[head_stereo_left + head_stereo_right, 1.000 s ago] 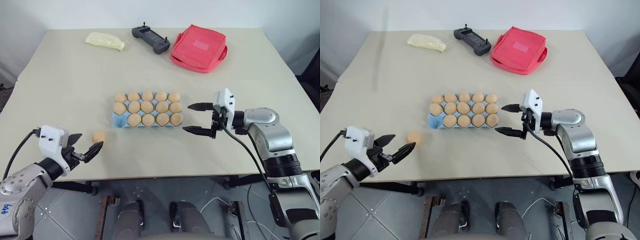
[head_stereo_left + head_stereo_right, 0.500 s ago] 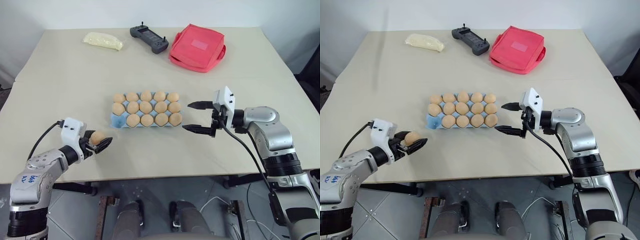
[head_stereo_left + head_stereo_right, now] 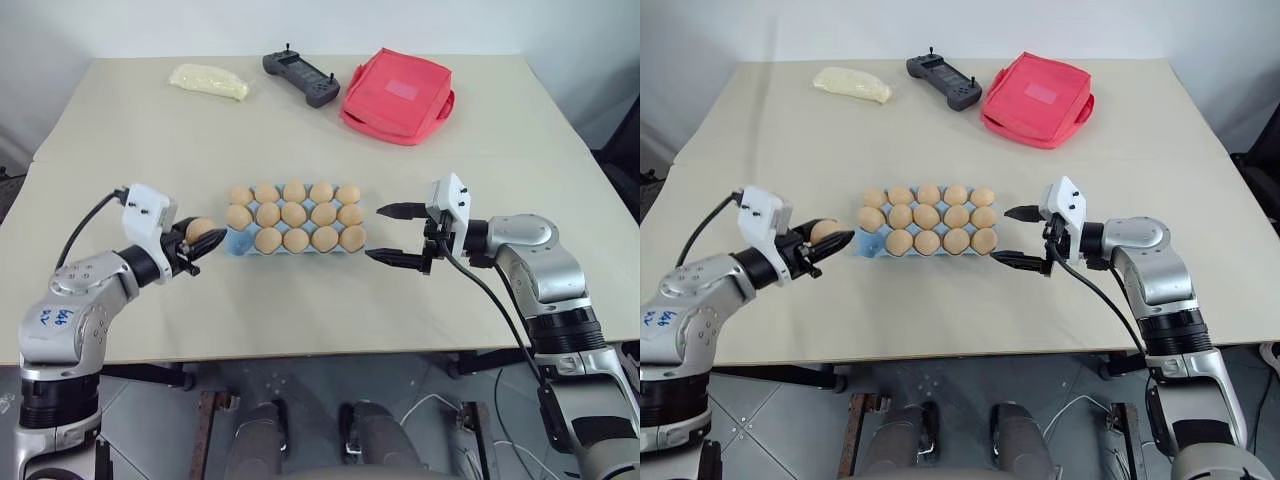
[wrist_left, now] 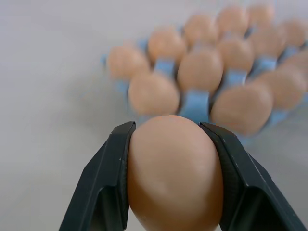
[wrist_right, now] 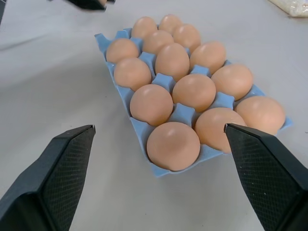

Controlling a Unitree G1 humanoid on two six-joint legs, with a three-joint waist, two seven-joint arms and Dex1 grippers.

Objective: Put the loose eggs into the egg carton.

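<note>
So the left pincer (image 3: 203,243) has one loose egg (image 3: 201,231) clamped between its two black fingers (image 4: 103,183), held up off the bench (image 3: 300,330) right at the left end of the egg carton (image 3: 234,243). In the left wrist view the egg sits snug between both finger pads, with the carton just past it.

The carton is that light blue tray in the middle of the bench, three rows of five cups. Fourteen of them have tan eggs in them. The one empty cup is the near-left corner, you can see bare blue there, and that's the corner closest to the held egg.

The right pincer (image 3: 393,234) hangs just off the right end of the carton with its fingers spread wide and nothing between them. It isn't touching the tray. The right wrist view looks straight down the length of the carton between the two open fingers (image 5: 57,178).

Other stuff at the far edge of the bench, well apart from the carton: a red fabric pouch (image 3: 398,96), a dark handheld controller (image 3: 302,78) beside it, and a pale yellowish bag (image 3: 209,81) further left.
</note>
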